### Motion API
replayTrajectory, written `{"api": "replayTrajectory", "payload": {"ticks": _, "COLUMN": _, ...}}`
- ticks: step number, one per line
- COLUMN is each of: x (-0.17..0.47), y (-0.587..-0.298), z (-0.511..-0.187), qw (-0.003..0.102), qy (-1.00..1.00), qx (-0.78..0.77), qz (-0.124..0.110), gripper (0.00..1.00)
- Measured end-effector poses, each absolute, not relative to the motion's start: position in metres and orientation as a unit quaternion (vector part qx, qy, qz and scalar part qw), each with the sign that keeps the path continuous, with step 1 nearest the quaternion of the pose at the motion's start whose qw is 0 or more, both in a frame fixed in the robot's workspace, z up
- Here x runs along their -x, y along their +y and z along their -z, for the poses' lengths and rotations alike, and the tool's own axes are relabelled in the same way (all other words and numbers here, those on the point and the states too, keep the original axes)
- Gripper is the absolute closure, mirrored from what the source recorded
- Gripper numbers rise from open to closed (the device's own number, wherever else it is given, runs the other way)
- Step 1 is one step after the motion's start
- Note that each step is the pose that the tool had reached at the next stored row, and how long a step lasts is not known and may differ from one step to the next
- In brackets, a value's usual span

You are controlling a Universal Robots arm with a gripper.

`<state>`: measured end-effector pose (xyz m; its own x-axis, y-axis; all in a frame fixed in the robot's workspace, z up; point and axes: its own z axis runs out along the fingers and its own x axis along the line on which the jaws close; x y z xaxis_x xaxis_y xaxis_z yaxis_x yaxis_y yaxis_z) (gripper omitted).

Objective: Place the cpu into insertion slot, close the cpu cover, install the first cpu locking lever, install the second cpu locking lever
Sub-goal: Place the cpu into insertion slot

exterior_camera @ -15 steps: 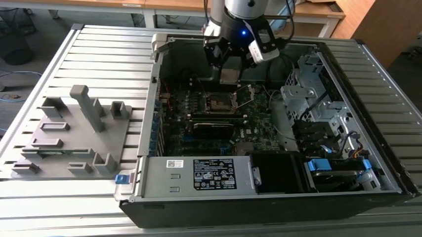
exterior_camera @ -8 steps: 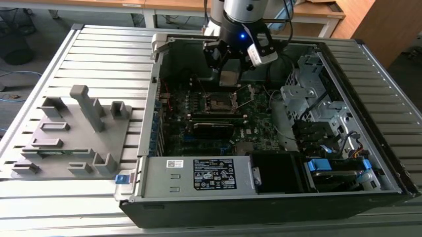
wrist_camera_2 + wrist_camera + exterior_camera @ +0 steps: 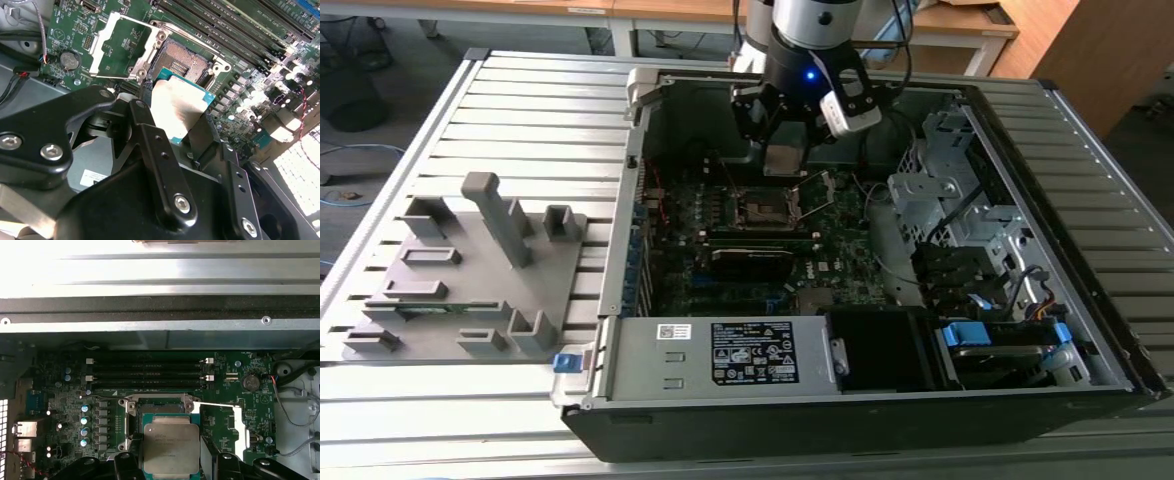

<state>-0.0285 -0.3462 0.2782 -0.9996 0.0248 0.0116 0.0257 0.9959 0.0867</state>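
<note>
The cpu (image 3: 170, 440) lies flat, clamped between the fingers of the gripper (image 3: 171, 460), apparently just above the uncovered insertion slot (image 3: 182, 60)

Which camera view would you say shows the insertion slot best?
The second wrist view: the insertion slot lies bare. In the first wrist view the cpu hides most of it; the exterior view sees it from afar.

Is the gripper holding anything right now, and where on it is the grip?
Yes: the gripper holds the cpu by two opposite side edges, above the insertion slot.
</note>
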Motion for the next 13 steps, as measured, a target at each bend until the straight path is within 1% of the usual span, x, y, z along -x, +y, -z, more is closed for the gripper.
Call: {"api": "replayTrajectory", "payload": {"ticks": 13, "x": 0.0284, "y": -0.3462, "z": -0.2770, "qw": 0.005, "qy": -0.999, "qx": 0.026, "qz": 0.044, "gripper": 0.46}}
